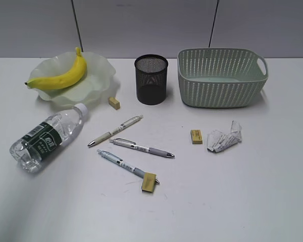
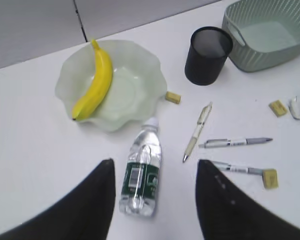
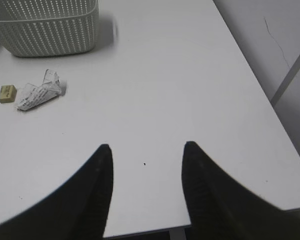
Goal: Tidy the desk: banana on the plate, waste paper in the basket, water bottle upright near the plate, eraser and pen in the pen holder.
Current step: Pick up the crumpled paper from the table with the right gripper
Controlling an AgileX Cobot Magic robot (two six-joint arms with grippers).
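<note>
Banana (image 1: 60,76) lies curved inside the plate (image 1: 98,68) at the desk's (image 1: 232,201) far left corner, so that part of the tidy looks done. Everything else waits. The bottle (image 1: 45,138) lies on its side near the left edge, cap pointing toward the plate, just short of its rim; it probably needs only lifting by the body and standing up close by. The left gripper (image 2: 155,200) hangs above it with fingers apart and nothing between them, lined up over the bottle's base end, which suggests this is the next pick.

Three pens (image 1: 116,130) lie scattered mid-desk in front of the holder (image 1: 151,79), which stands at the far edge between plate and basket (image 1: 222,78). One eraser (image 1: 114,103) sits just beside the plate, another (image 1: 196,136) next to the paper (image 1: 223,138), a third (image 1: 149,182) touching the nearest pen's tip. The paper rests in front of the basket, toward the right. The right gripper (image 3: 145,185) hovers over bare desk near the right edge, fingers apart, empty.
</note>
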